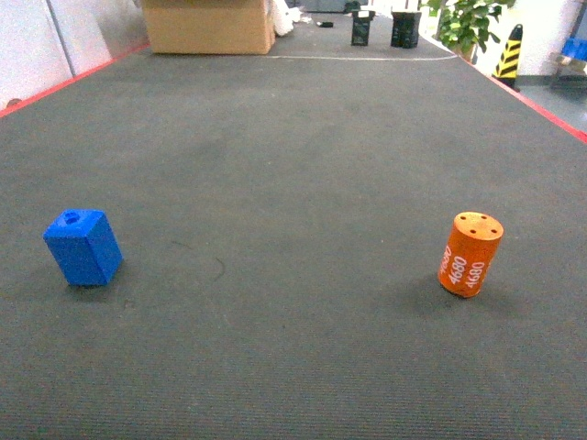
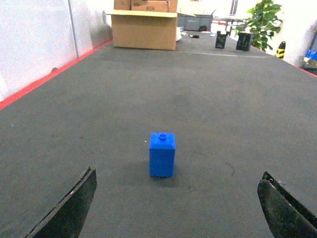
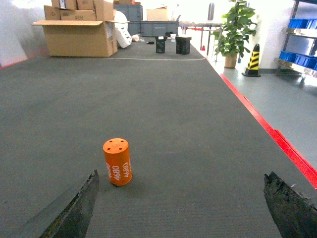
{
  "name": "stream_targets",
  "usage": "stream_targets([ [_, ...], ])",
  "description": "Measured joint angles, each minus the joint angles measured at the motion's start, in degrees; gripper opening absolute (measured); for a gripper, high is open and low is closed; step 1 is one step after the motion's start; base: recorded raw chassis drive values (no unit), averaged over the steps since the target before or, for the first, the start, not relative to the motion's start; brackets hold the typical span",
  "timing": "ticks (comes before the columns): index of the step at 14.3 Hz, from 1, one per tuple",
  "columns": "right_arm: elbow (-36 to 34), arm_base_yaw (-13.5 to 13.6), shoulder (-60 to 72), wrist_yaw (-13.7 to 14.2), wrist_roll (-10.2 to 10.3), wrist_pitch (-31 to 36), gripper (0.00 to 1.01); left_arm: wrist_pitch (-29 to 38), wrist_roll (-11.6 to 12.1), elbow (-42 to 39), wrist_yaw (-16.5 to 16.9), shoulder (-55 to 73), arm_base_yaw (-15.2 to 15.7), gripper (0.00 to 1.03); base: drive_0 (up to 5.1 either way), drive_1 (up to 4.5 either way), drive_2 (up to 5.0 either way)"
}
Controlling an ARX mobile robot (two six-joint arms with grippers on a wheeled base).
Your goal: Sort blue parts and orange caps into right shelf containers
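A blue part [image 1: 83,247] with a round knob on top stands on the dark grey floor mat at the left. An orange cap [image 1: 470,254] marked "4680" stands upright at the right. Neither gripper shows in the head view. In the left wrist view my left gripper [image 2: 178,171] is open and empty; the blue part [image 2: 162,154] stands just ahead, roughly centred between the fingers. In the right wrist view my right gripper [image 3: 182,173] is open and empty, with the orange cap [image 3: 118,161] ahead, close to its left finger [image 3: 74,213]. Blue containers [image 3: 299,22] sit on a shelf far right.
A red line [image 1: 541,108] borders the mat on both sides. At the far end stand cardboard boxes [image 1: 209,26], two black bins [image 1: 405,29], a potted plant [image 1: 468,23] and a yellow-black cone [image 1: 508,50]. A white wall [image 2: 34,44] runs along the left.
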Motion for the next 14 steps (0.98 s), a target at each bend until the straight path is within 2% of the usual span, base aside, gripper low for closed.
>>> stream_targets([
  [14, 0.0, 0.0, 0.0, 0.0, 0.0, 0.0, 0.98, 0.0, 0.0, 0.0, 0.02, 0.0, 0.0, 0.98, 0.0, 0.0, 0.0],
])
